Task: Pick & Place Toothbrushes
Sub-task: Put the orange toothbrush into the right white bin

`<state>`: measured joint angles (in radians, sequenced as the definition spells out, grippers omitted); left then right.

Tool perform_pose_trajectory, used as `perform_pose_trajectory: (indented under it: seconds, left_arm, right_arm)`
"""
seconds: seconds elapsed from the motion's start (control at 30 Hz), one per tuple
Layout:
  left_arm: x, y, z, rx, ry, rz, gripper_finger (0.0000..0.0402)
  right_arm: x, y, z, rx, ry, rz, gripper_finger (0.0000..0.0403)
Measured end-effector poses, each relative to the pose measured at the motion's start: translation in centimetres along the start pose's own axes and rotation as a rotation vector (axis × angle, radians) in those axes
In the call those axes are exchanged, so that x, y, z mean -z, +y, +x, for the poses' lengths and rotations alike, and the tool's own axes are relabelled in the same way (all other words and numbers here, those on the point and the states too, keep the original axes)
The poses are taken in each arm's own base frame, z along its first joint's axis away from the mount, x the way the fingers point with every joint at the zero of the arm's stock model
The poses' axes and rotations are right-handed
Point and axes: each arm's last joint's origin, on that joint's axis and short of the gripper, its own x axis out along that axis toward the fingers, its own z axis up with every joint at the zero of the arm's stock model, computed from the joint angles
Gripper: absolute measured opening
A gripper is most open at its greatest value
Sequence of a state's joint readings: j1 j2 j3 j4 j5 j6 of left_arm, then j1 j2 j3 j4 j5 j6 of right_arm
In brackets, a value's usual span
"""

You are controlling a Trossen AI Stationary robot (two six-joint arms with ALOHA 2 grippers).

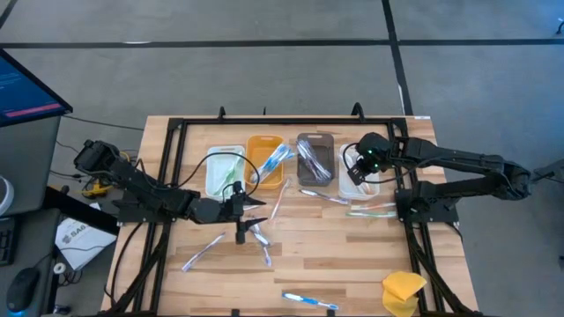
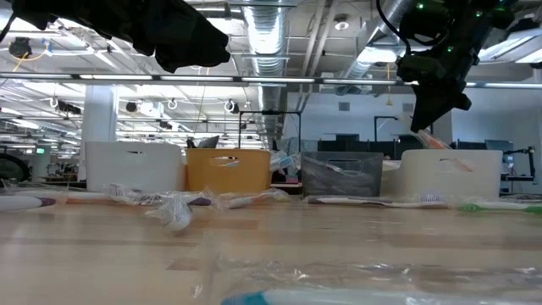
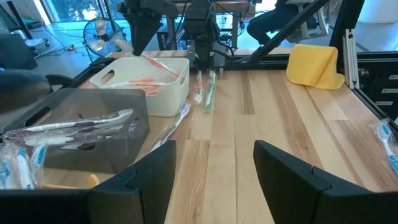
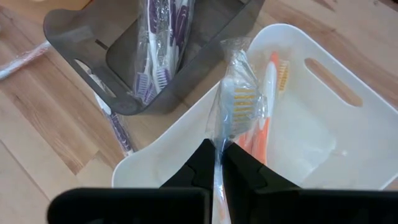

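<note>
My right gripper [image 1: 357, 167] hovers over the right white bin [image 1: 370, 187], shut on a clear-wrapped toothbrush [image 4: 239, 102] with a white handle and orange-yellow bristles. Orange toothbrushes [image 4: 268, 81] lie inside that bin [image 4: 311, 143]. The grey bin [image 1: 315, 158], the orange bin [image 1: 264, 158] and the left white bin [image 1: 225, 172] hold more toothbrushes. My left gripper [image 1: 242, 222] stands open well above the table, in front of the left white and orange bins, beside loose wrapped toothbrushes [image 1: 263, 238]. Nothing sits between its fingers [image 3: 149, 180]. My right gripper pinches the wrapped toothbrush's handle [image 4: 217, 155] between its two fingertips. The fingers slant down from above, and the brush runs on along them, head end [image 4: 238, 99] away from the gripper. The brush [image 2: 445, 151] hangs slanted below the fingers, its lower end at the white bin's rim [image 2: 449, 161].
Loose toothbrushes lie on the wood in front of the bins [image 1: 322, 195], [image 1: 370, 208], at the left [image 1: 203, 251] and at the near edge [image 1: 308, 301]. A yellow sponge-like lump [image 1: 404, 291] sits at the near right corner. A black frame [image 1: 167, 176] borders the table.
</note>
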<state>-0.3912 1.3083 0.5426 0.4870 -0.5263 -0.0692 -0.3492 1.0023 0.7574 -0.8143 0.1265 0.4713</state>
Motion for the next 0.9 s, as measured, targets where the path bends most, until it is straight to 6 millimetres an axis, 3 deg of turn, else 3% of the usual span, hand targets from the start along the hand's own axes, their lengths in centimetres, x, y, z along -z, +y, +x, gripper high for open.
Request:
perform_pose_trajectory:
  seconds: [0.23, 0.6, 0.9]
  left_arm:
    - [0.0, 0.0, 0.0, 0.000, 0.000, 0.000, 0.0209]
    - [0.0, 0.0, 0.0, 0.000, 0.000, 0.000, 0.0209]
    - [0.0, 0.0, 0.0, 0.000, 0.000, 0.000, 0.0209]
  right_arm:
    - [-0.1, 0.2, 0.9, 0.020, 0.037, -0.005, 0.0012]
    - [-0.8, 1.0, 4.6, 0.064, 0.122, -0.027, 0.0012]
    - [-1.2, 0.4, 4.9, 0.076, 0.116, -0.018, 0.0030]
